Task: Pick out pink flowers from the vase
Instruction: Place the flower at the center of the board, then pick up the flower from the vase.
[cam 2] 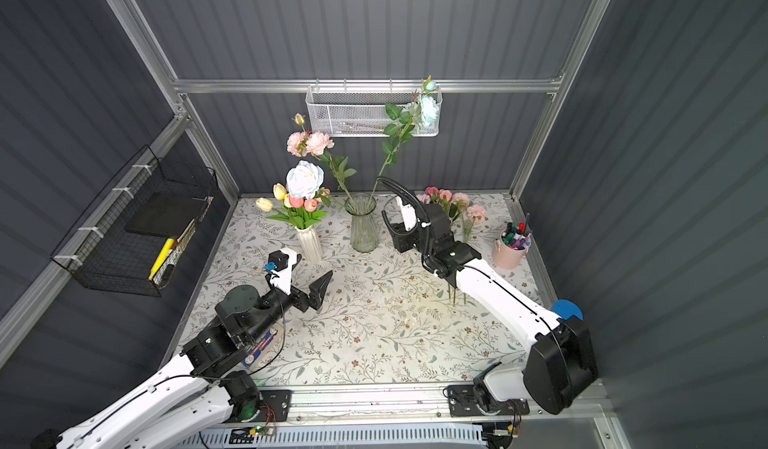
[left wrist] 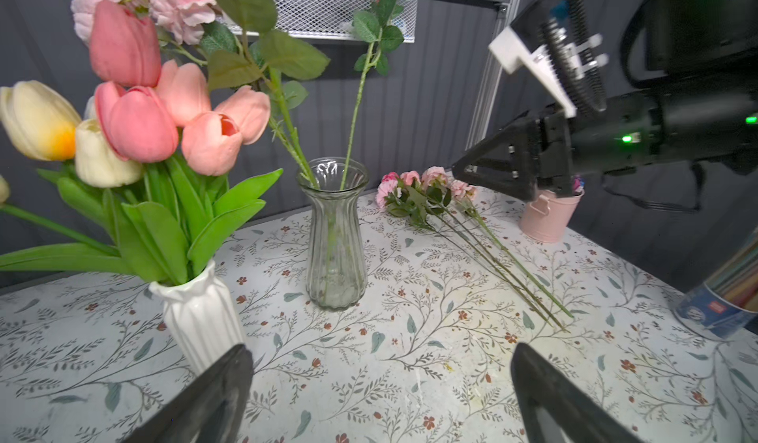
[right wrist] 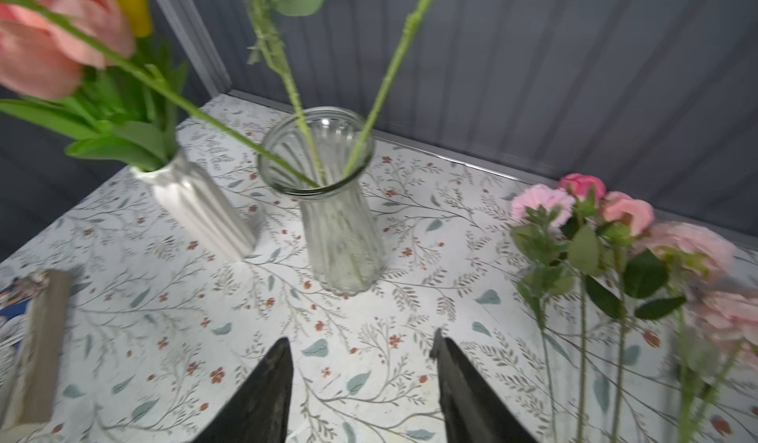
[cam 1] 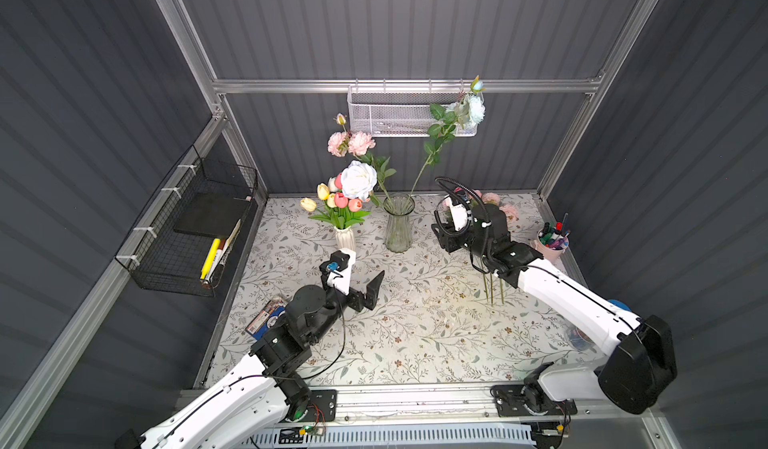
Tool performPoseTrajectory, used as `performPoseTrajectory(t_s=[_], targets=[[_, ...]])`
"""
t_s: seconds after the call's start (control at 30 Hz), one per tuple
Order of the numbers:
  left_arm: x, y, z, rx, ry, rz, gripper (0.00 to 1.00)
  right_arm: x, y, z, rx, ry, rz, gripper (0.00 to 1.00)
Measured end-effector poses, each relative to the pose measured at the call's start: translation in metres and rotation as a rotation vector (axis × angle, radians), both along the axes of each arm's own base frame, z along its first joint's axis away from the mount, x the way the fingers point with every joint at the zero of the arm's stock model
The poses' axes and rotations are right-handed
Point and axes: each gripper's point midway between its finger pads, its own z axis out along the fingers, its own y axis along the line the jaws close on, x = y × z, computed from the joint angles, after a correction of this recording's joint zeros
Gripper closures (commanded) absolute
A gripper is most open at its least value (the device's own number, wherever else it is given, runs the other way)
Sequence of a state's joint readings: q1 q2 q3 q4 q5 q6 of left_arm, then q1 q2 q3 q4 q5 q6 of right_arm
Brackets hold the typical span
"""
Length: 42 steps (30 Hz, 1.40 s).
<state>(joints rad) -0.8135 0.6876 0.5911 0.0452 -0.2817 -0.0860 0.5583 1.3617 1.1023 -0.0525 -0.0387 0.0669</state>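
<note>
The clear glass vase (cam 1: 398, 222) (right wrist: 334, 203) stands mid-back on the table with three stems in it: a pale pink peony pair (cam 1: 351, 143), a white rose (cam 1: 358, 180) and a pale blue rose (cam 1: 473, 108). Left of it, a white ribbed vase (left wrist: 197, 318) holds salmon-pink tulips (left wrist: 135, 121) with yellow and cream ones. Several pink flowers (cam 2: 451, 201) (right wrist: 594, 215) lie on the table at back right. My right gripper (right wrist: 361, 338) (cam 1: 440, 233) hovers open and empty just right of the glass vase. My left gripper (left wrist: 379, 350) (cam 1: 368, 291) is wide open, empty, in front of the white vase.
A pink bucket of markers (cam 1: 552, 239) stands at the right edge. A white mesh basket (cam 1: 411, 114) hangs on the back wall, a black wire basket (cam 1: 195, 235) on the left wall. A pencil tube (left wrist: 722, 297) sits near the right arm, a printed pack (cam 1: 264, 318) under the left arm.
</note>
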Motion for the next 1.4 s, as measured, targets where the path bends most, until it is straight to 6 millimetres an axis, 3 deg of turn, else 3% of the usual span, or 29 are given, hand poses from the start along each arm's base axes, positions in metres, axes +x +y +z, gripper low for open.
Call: performPoseTrajectory(t_s=[0.13, 0.33, 0.57, 0.83, 1.17, 1.4], targets=[[0.018, 0.005, -0.02, 0.01, 0.072, 0.047, 0.01, -0.018, 0.028, 0.013, 0.044, -0.031, 0.119, 0.45], [0.036, 0.024, -0.023, -0.033, 0.111, 0.083, 0.01, -0.023, 0.04, 0.028, 0.085, -0.064, 0.175, 0.45], [0.038, 0.015, -0.033, -0.044, 0.167, 0.027, 0.01, -0.016, 0.05, 0.048, 0.114, -0.095, 0.193, 0.46], [0.029, 0.012, -0.02, -0.055, 0.124, -0.025, 0.01, -0.01, 0.055, 0.063, 0.133, -0.127, 0.201, 0.47], [0.029, 0.017, -0.016, -0.053, 0.105, -0.005, 0.01, 0.021, 0.071, 0.068, 0.124, -0.137, 0.178, 0.53], [0.022, 0.026, 0.007, -0.1, 0.022, 0.008, 0.01, 0.071, 0.085, 0.065, 0.125, -0.126, 0.158, 0.54]])
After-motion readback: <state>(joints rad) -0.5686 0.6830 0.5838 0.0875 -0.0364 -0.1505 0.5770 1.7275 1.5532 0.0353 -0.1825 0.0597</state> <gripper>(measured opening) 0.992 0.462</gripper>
